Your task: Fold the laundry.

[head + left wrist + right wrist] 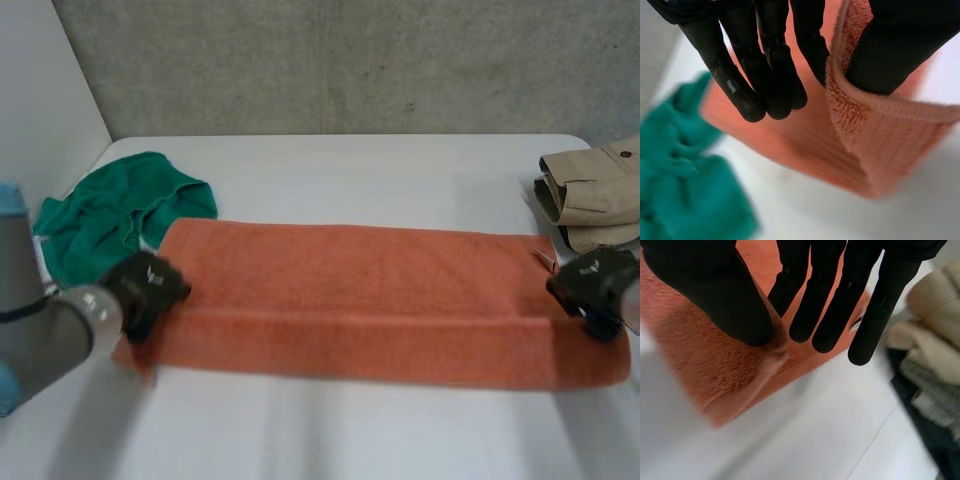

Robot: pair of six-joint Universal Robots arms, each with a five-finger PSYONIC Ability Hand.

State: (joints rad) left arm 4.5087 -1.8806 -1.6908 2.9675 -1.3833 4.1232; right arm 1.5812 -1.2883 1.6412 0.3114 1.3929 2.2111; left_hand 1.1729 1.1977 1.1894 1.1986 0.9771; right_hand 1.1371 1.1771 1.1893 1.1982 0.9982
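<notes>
From the head view, you have the orange towel (370,290) stretched lengthwise across the white table (350,165). Its long near side seems to be folding over now, judging by the ridge that runs its length. Your left hand (148,285) sits at the towel's left end and your right hand (595,285) at its right end. This looks like a spread grip meant to carry the near edge over in the fold under way. A crumpled green cloth (110,215) lies just beyond the left end. A folded beige garment (595,190) sits just beyond the right end, so watch that the towel does not drag either one.

In the left wrist view, your left hand (765,65) has straight fingers on one face of the raised towel edge (860,130) and the thumb on the other. The cloth is pinched between them, near a corner. The green cloth (685,190) lies close beside it.

In the right wrist view, your right hand (820,300) has the thumb pressed onto the towel (705,365), with a small ridge gathered against the straight fingers. That also looks like a pinch, near the end corner. The beige garment (935,335) is near the fingertips.
</notes>
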